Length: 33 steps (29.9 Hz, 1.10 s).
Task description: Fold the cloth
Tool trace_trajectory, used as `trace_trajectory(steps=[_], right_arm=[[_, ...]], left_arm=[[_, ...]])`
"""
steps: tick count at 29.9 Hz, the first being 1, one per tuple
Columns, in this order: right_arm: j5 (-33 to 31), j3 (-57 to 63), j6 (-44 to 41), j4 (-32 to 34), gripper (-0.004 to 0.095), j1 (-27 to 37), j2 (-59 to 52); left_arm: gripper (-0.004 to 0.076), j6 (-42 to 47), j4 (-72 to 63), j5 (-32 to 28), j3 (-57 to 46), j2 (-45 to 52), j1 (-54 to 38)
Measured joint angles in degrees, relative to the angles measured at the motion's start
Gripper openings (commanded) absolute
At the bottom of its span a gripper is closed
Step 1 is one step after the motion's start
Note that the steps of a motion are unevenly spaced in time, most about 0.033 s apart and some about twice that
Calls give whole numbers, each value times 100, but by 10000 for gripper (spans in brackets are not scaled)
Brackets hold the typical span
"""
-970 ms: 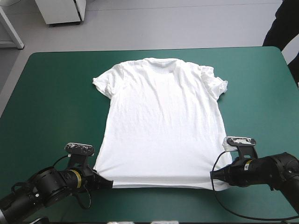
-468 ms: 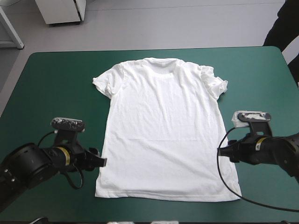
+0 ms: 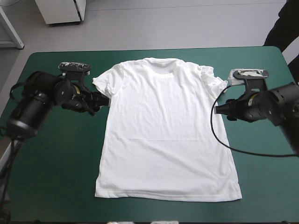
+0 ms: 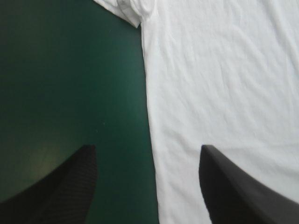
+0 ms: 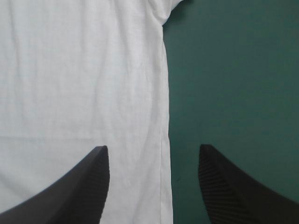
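T-shirt (image 3: 163, 135): white, spread flat on the teal-green cover (image 3: 46, 154), collar toward the table's far edge, hem toward the near edge.
Left gripper (image 3: 103, 99): raised beside the shirt's side seam, just under the left sleeve (image 3: 103, 84).
Left fingers (image 4: 70, 186): black and wide apart, holding nothing. The shirt's side edge runs between them, one finger over bare cover, the other over white cloth, with the sleeve ahead.
Right gripper (image 3: 218, 108): at the opposite side seam, just below the right sleeve (image 3: 215, 81).
Right fingers (image 5: 88, 186): also spread wide and holding nothing. The shirt's edge passes between them, one finger above cloth, one above cover.
Change from earlier: both grippers were at the hem corners by the near edge, then midway along the sides. They are now up beside the sleeves.
Shirt since then: it lies in the same place, still flat.
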<state>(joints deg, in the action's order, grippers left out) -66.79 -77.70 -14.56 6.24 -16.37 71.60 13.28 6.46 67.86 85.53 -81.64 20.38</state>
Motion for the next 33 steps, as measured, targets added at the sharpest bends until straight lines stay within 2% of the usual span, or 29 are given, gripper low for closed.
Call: trace_trajectory(steps=[6,10,26,29,33], right_arm=[[14,-531,371,-624,509,721,974],[-8,-630,619,-1047,509,976,1268],[61,-656,783,-1125,509,1007,1282],[127,-656,795,-1125,509,1009,1282],[176,-656,872,-1125,509,1009,1282]], left_arm=[[459,-275,-46,-1,697,-1279,-50],[458,-288,-65,80,999,-2082,-50],[454,-654,-678,-474,1227,-3403,-643],[410,-741,-698,-566,1322,-3635,-643],[265,-760,-711,-624,1476,-3887,-643]])
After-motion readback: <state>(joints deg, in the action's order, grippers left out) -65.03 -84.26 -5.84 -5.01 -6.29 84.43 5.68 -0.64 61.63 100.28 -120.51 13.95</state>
